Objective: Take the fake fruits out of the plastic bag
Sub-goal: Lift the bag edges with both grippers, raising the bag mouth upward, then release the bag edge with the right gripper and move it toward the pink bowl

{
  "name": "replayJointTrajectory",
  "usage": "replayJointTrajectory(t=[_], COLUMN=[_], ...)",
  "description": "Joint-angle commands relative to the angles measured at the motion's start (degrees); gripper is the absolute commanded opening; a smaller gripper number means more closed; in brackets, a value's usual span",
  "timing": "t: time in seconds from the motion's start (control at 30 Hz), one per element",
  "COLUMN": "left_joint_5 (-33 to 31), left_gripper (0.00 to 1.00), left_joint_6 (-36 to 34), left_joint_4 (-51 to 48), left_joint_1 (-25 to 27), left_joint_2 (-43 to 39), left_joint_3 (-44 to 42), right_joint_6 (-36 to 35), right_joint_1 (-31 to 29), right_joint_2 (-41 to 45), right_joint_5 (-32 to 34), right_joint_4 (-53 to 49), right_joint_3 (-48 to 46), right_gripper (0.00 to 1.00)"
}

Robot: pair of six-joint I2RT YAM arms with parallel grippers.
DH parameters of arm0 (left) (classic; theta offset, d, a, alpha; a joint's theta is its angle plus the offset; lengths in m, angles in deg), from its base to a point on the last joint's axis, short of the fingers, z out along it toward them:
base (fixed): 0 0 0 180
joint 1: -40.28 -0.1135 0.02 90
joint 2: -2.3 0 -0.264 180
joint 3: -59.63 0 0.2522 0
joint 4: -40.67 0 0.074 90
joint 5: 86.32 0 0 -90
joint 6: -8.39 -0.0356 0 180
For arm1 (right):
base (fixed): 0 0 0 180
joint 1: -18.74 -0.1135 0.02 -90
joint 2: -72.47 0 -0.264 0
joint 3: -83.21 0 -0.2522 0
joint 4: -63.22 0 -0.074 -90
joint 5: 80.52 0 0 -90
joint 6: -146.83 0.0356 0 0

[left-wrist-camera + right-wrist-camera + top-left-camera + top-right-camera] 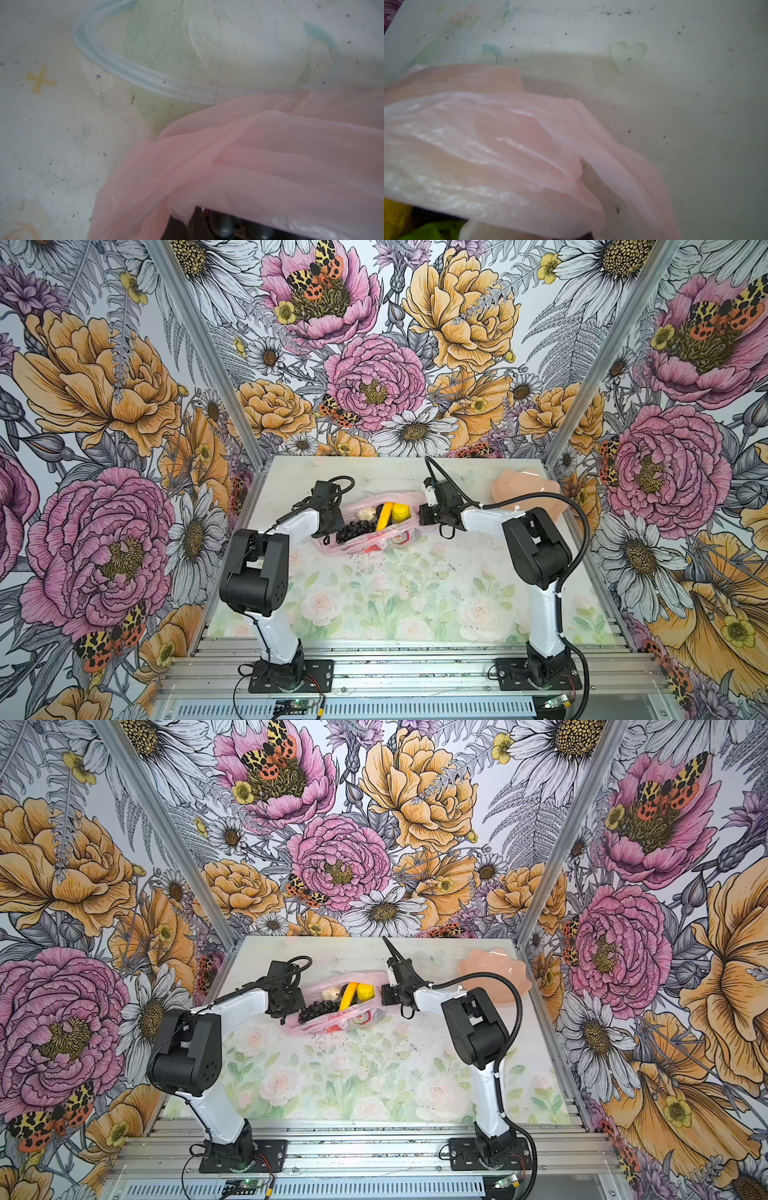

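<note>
— Pink plastic bag [249, 158] film right up against both wrist cameras. Where's it sitting?
— Mid-back of the table [415, 593], stretched between my arms. My left fingers [330, 523] are clenched on one end, right fingers [424, 515] on the other.
— Fruits?
— Inside the open mouth: banana [384, 516], lemon [401, 512], grape bunch [355, 529], cream-white piece [367, 514]. Peach bowl [525, 491] far right, apart.

Each arm is built from glossy white tapered links joined by chunky black motor housings. The left arm [272, 626] and the right arm [544, 614] each rise from a flat, black, screwed-down base plate [291, 676]. A thin black cable [345, 477] runs along the left arm and a ribbed black conduit [587, 539] along the right. The left pincer [334, 522] and right pincer [424, 515] are black.
</note>
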Motion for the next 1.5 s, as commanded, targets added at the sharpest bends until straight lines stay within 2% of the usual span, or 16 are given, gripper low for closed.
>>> replayJointTrajectory(t=[0.0, 0.13, 0.17, 0.23, 0.27, 0.4, 0.43, 0.5, 0.6, 0.73, 0.87, 1.03, 1.27, 1.4, 1.47], left_joint_5=[-3.37, -4.16, -6.09, -5.15, -2.83, -1.73, -1.7, -0.8, -0.03, 0.16, 1.11, 1.25, 1.85, 2.11, 2.28], left_gripper=[0.01, 0.01, 0.01, 0.02, 0.02, 0.02, 0.02, 0.02, 0.01, 0.0, 0.0, 0.0, 0.0, 0.0, 0.0], left_joint_6=[3.1, 5.61, 6.15, 6.46, 6.08, 4.68, 4.39, 3.95, 3.77, 3.63, 3.64, 3.15, 2.67, 2.67, 2.75], left_joint_4=[0.59, 2.91, 3.28, 5.22, 6.45, 8.17, 8.52, 10.03, 11.66, 13.56, 15.99, 17.74, 19.22, 19.57, 19.64], left_joint_1=[0.2, -0.18, -0.22, -0.13, -0.03, 3.54, 4.57, 6.08, 6.99, 8.45, 9.54, 8.82, 7.41, 6.72, 6.48], left_joint_2=[-6.25, -13.98, -15.63, -18.02, -18.86, -20.55, -20.81, -21.4, -22.45, -24.47, -26.89, -28.63, -31.0, -30.55, -30.12], left_joint_3=[-5.93, -13.71, -15.23, -17.82, -18.84, -20.09, -20.32, -21.19, -22.7, -24.45, -26.52, -28.38, -30.39, -30.75, -30.72], right_joint_6=[-2.75, -3.8, -3.96, -4.35, -4.37, -3.27, -2.8, -1.59, 1.07, 5.26, 9.87, 12.63, 11.71, 11.36, 11.48], right_joint_1=[-3.48, -5.71, -6.18, -6.82, -6.96, -6.37, -6.08, -5.53, -5.5, -7.21, -11.64, -17.45, -20.94, -20.85, -20.81], right_joint_2=[1.28, -0.86, -1.44, -2.2, -2.29, 1.5, 3.09, 7.28, 13.19, 18.89, 21.2, 17.54, 11.38, 13.06, 14.81], right_joint_5=[0.23, -1.34, -1.52, -1.18, -0.81, 3.57, 4.78, 6.59, 10.48, 13.75, 18.44, 24.07, 30.3, 30.79, 30.38], right_joint_4=[-0.83, -1.17, -1.39, -2.03, -2.5, -3.38, -3.43, -3.47, -3.88, -4.08, -4.52, -7.5, -13.0, -13.59, -13.6], right_joint_3=[0.64, 5.25, 6.69, 8.9, 9.61, 7.52, 6.19, 3.04, -1.29, -6.47, -9.2, -5.24, 0.06, -2.99, -5.31], right_gripper=[0.0, 0.0, 0.0, 0.0, 0.04, 0.49, 0.57, 0.71, 0.84, 0.89, 0.89, 0.89, 0.89, 0.83, 0.76])
